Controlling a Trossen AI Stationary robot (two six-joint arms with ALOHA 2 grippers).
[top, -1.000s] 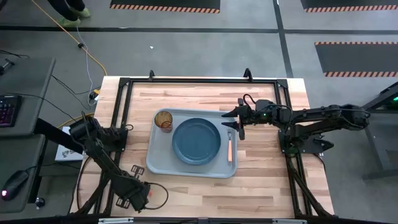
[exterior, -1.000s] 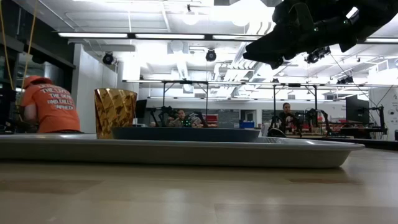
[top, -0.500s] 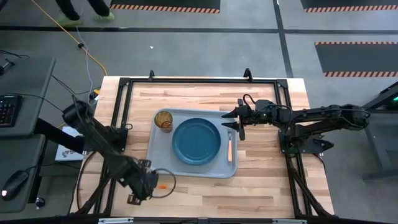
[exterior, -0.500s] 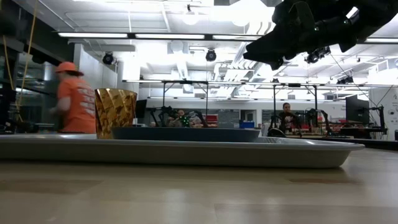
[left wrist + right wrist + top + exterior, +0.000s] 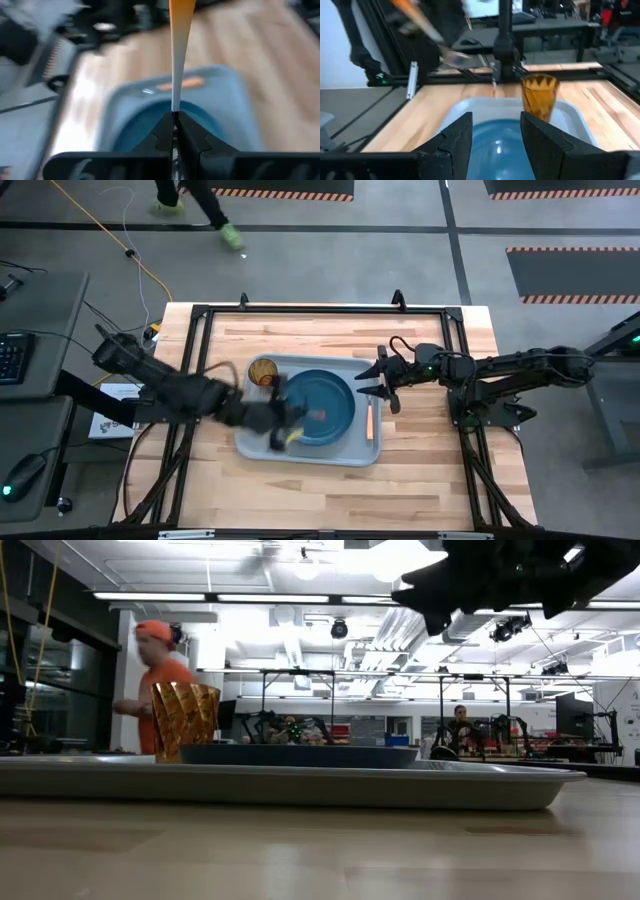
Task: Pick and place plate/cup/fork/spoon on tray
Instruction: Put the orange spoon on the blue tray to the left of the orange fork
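Observation:
The grey-blue tray point(image 5: 250, 442) lies mid-table. On it are the dark blue plate point(image 5: 325, 395), the amber cup point(image 5: 264, 373) at its far left corner, and the fork point(image 5: 370, 420) along its right rim. My left gripper point(image 5: 174, 117) is blurred over the plate's left part point(image 5: 285, 423) and is shut on the spoon point(image 5: 177, 60). The spoon's bowl is hidden in the left wrist view. My right gripper point(image 5: 383, 385) is open and empty above the tray's far right corner. It also shows in the right wrist view point(image 5: 495, 145). My left gripper pinches the spoon's silver stem point(image 5: 174, 102) between its two shut fingers. The fingers come from the table's left side and lie across the spoon. The orange handle end point(image 5: 181, 12) slants up from their tips. The spoon is lifted clear above the plate.
A black frame point(image 5: 300, 311) runs round the wooden table top. Bare wood lies near and far of the tray. The low view shows the cup point(image 5: 186, 720) standing upright on the tray point(image 5: 300, 783). A person point(image 5: 205, 205) walks on the floor beyond the far edge.
My left gripper has swung fast from the table's near left corner toward the tray, carrying the spoon. It is now over the plate's left part. My right gripper has risen a little. The person behind the table has walked to the right.

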